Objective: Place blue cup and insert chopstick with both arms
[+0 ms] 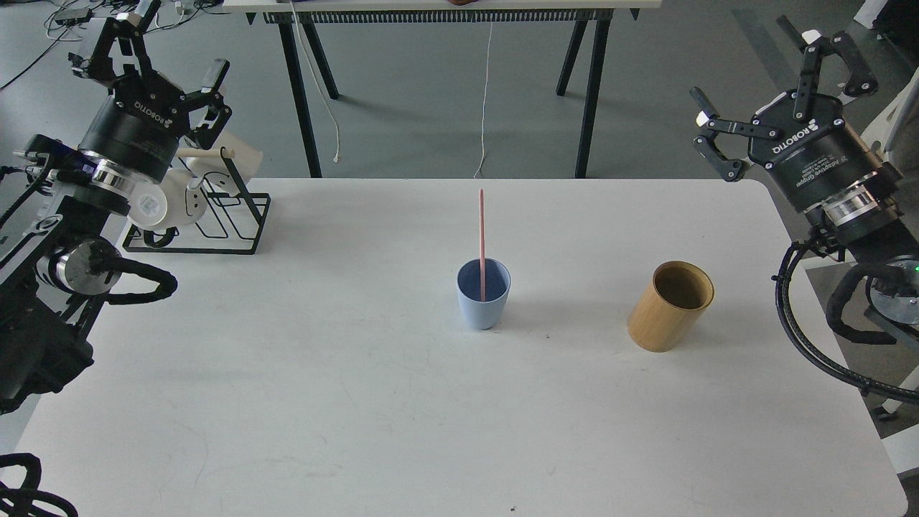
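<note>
Robotics lab or test room, not a home. Bare grey floor (pixel 431 93), with loose cables (pixel 64 21) trailing at far left. Plain white desk (pixel 359 402) set up as a work surface, sparsely staged: a black wire rack (pixel 230 215) holding white mugs (pixel 179 201), a tan bamboo cylinder (pixel 671 306). Second table on black trestle legs (pixel 305 93) behind, a white cord (pixel 487 100) hanging from it. Two black robot arms with exposed cabling flank the desk.

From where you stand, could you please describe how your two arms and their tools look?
Both arms are black and jointed, with silver metal rings at the wrists and black ribbed cables looping alongside. The left tool and right tool are black, two-fingered, with pale fingertip pads and white ROBOTIQ lettering.
</note>
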Controlling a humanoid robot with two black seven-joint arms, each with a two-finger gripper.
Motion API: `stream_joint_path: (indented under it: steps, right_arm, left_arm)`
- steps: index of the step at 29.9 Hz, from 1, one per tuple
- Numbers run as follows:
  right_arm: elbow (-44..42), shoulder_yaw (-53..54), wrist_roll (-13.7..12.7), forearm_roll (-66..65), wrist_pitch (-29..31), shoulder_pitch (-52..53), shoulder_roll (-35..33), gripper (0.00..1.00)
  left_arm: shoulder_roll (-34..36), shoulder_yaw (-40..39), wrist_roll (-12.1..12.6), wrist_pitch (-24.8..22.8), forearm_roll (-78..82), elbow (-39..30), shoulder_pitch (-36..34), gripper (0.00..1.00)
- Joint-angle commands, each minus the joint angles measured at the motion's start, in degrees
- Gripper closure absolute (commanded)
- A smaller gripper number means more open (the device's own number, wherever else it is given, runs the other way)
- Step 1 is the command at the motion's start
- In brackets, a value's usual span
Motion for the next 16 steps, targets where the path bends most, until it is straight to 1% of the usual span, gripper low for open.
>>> stream_joint_path:
  steps: [1,9,16]
  right_arm:
    - [0.0,0.6,0.0,-0.1,0.0,-0.2,0.1,0.01]
    - [0.1,4.3,0.0,0.0,0.0,-0.2,0.1,0.01]
    - [0.6,5.0,0.0,-0.3,0.0,-0.2,2.1,0.01]
  left_arm:
    - [0.0,0.3,0.0,0.0,-0.1,0.0,0.7,0.02]
    - [0.2,-0.2,0.0,0.0,-0.2,0.0,1.4,0.02]
    - [0.0,-0.2,0.0,0.0,-0.3,-0.1,1.5,0.02]
